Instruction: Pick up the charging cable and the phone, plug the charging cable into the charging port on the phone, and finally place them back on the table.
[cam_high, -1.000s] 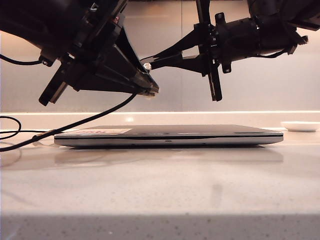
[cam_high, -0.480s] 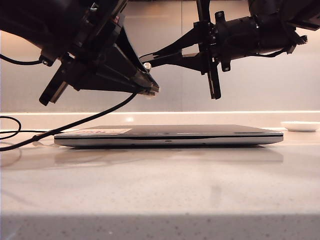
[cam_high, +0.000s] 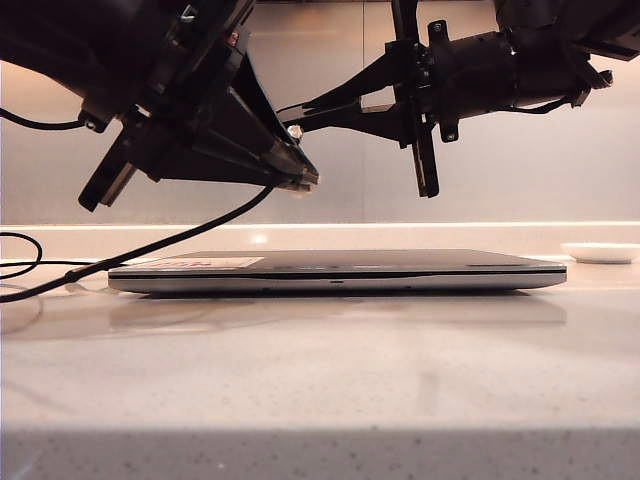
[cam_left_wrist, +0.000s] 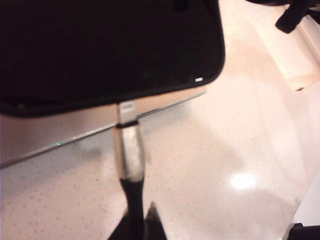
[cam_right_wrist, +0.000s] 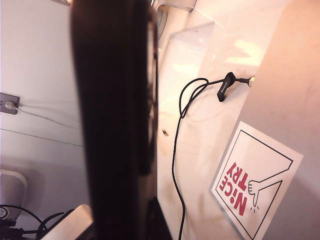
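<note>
Left wrist view says it all: the cable (cam_left_wrist: 129, 155) plug, pinched in the left gripper (cam_left_wrist: 136, 225) fingers, sits right at the phone (cam_left_wrist: 105, 47) edge, tip meeting the port, both held up above the laptop (cam_high: 335, 270). Right gripper (cam_high: 300, 120) fingers clamp the phone edge-on. Plugging is the step in hand; next calls for a straight push, then lowering both. Glossy speckled table (cam_high: 320, 380) below, pale wall behind, a white dish (cam_high: 600, 252) off right.
</note>
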